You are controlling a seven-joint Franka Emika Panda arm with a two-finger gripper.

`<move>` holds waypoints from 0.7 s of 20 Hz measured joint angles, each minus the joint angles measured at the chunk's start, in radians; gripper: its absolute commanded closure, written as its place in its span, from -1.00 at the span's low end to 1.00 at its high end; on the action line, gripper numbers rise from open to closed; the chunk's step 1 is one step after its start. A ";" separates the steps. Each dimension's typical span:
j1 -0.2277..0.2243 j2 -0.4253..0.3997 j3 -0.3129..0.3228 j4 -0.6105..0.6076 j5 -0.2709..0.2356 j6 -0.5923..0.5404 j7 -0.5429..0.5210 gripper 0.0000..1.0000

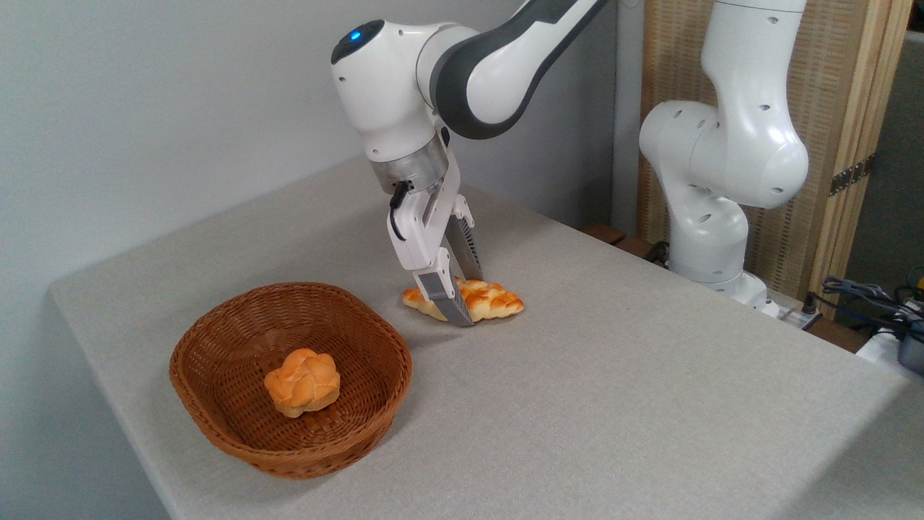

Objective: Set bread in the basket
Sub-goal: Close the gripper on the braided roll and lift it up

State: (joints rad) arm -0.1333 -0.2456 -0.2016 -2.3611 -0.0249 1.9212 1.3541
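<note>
On the grey table (577, 375), just right of the basket (216, 426), the bread (494, 300) is straddled at its left part by the gripper (456, 307), whose grip cannot be told, so a firm squeeze should be assured before lifting.

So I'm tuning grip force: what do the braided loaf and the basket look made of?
The bread has a glossy, orange and pale cream crust, so it is probably a plastic or foam replica, though that is unsure. The basket looks like reddish-brown woven wicker, with visible strands and a thick rim.
</note>
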 measured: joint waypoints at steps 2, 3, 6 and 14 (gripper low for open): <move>0.000 0.000 -0.005 -0.008 0.000 0.013 0.000 0.65; 0.000 0.000 -0.006 -0.009 0.000 0.014 0.000 0.68; 0.000 0.000 -0.008 -0.009 0.000 0.014 0.000 0.76; -0.002 0.000 -0.016 -0.009 0.000 0.014 0.000 0.76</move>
State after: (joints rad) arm -0.1348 -0.2459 -0.2177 -2.3701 -0.0249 1.9353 1.3541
